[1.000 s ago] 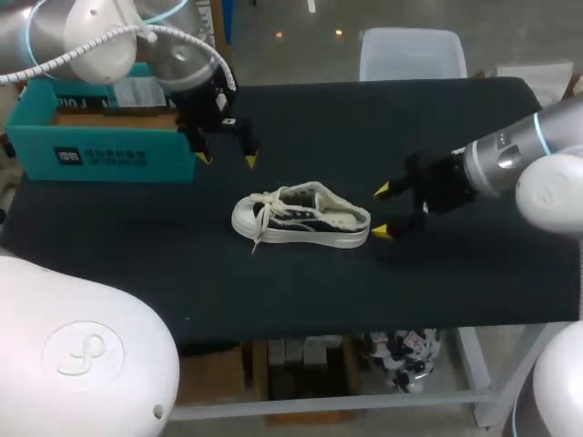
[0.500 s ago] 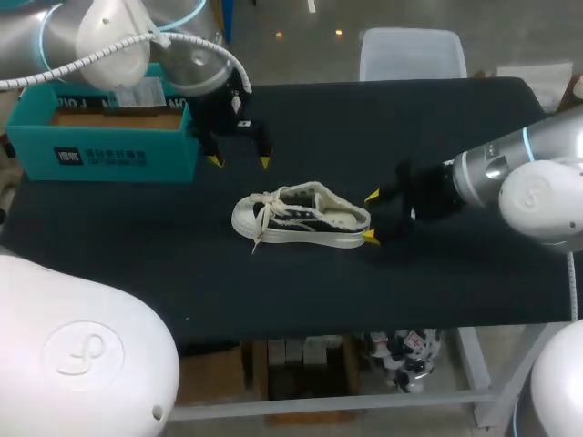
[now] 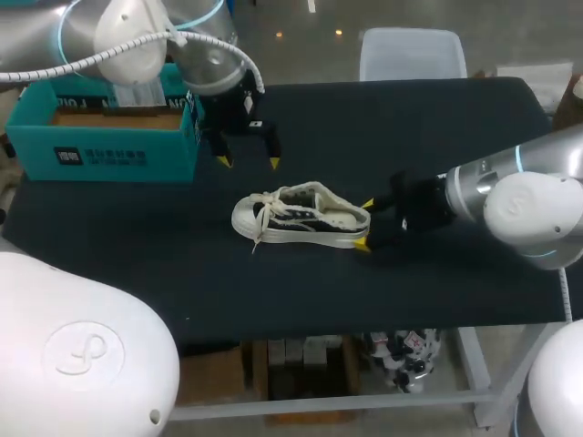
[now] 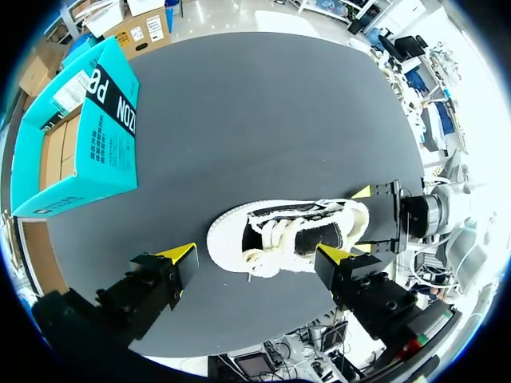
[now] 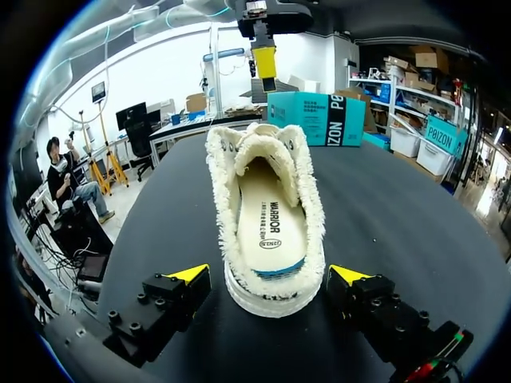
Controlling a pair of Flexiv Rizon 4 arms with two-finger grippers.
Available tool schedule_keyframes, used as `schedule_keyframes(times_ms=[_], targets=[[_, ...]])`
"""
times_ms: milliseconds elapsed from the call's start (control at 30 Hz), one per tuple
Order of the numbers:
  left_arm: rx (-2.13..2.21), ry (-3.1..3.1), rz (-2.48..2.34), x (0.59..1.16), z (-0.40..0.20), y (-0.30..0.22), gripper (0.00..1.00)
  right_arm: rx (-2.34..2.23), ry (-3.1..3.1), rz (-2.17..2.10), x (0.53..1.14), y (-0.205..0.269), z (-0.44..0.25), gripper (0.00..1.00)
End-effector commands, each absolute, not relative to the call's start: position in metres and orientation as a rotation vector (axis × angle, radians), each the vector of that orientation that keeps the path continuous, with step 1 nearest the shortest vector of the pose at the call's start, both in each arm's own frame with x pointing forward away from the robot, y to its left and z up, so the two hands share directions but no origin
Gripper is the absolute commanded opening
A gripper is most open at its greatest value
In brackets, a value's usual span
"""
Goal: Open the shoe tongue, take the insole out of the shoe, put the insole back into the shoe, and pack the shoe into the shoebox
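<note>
A black and white sneaker (image 3: 301, 218) with cream laces lies on its sole mid-table, toe to the left. Its insole (image 5: 270, 227) lies inside, seen through the opening. My right gripper (image 3: 365, 224) is open at table height, its yellow tips on either side of the heel (image 5: 267, 297) without touching. My left gripper (image 3: 248, 162) hangs open above and behind the shoe's toe; in its wrist view the shoe (image 4: 287, 235) lies below, between the fingers. The teal shoebox (image 3: 100, 132) stands open at the back left.
The black table top (image 3: 455, 137) stretches right and front of the shoe. A translucent white bin (image 3: 412, 55) stands just behind the table's far edge. The shoebox (image 4: 76, 132) is to the left of my left gripper.
My right gripper slid left until its tips flank the shoe's heel. My left gripper moved right and slightly forward, away from the shoebox and closer to the shoe. The shoe stayed put.
</note>
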State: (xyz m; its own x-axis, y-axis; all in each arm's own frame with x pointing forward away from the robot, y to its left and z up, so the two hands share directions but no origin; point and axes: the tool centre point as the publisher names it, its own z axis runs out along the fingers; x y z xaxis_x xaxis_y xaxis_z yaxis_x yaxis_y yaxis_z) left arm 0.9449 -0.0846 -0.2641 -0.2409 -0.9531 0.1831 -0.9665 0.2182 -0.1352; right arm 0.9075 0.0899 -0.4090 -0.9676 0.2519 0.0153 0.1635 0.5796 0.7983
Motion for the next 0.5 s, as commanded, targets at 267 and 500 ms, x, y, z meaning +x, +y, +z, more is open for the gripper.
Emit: schedule_keyframes(times_ms=[267,500], targets=[[1.908,-2.385,0.33,0.95,-0.27,-0.084,1.0,0.364,2.718,1.392,0.915,0.102,-0.424,1.0],[1.905,-2.383,0.337,0.95,-0.27,-0.084,1.0,0.374,2.725,1.423,0.916,0.104,-0.429,1.0]])
